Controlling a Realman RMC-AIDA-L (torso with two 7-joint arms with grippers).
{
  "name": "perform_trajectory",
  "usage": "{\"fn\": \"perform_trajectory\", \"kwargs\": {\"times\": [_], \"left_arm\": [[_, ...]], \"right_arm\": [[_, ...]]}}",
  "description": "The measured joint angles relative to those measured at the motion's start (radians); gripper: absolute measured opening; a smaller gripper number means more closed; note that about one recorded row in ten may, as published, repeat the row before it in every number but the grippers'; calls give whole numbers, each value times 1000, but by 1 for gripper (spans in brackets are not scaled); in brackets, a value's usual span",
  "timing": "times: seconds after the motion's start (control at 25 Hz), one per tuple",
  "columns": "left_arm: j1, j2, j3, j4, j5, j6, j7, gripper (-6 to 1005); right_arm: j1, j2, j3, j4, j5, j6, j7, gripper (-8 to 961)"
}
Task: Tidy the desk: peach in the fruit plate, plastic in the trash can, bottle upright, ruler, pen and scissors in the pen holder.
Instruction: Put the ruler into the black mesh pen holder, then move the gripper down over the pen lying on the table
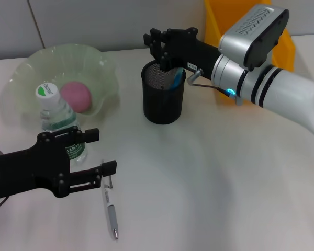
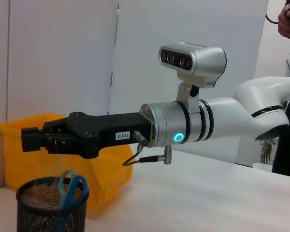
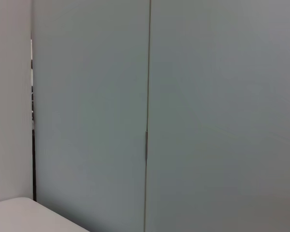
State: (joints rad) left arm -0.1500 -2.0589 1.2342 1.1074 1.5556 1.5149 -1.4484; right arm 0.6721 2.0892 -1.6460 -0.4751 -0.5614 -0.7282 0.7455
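Right gripper over pen holder mouth, fingers pointed nearly sideways; open or closed cannot tell. Blue-handled scissors standing inside holder, so looks like a drop-off spot, judged. Left gripper low over desk, fingers spread wide, holding nothing; placed just beside bottle and above pen, probably lined up for the pen. Bottle upright, touching fruit plate edge. Peach in plate. Yellow trash can behind right arm. Ruler, plastic not visible.
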Motion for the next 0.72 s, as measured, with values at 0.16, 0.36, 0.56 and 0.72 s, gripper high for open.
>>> {"fn": "perform_trajectory", "kwargs": {"times": [0.16,0.36,0.56,0.72], "left_arm": [[0,0,-1,1,2,1,0,782],[0,0,0,6,3,3,-4,783],[0,0,-2,12,17,1,-30,782],[-3,-2,4,67,71,2,-129,777]], "right_arm": [[-12,0,7,-1,0,-44,7,183],[-79,-2,12,-54,23,-142,14,401],[-174,-8,42,-114,39,-251,53,494],[-250,-13,108,-117,34,-424,79,570]]}}
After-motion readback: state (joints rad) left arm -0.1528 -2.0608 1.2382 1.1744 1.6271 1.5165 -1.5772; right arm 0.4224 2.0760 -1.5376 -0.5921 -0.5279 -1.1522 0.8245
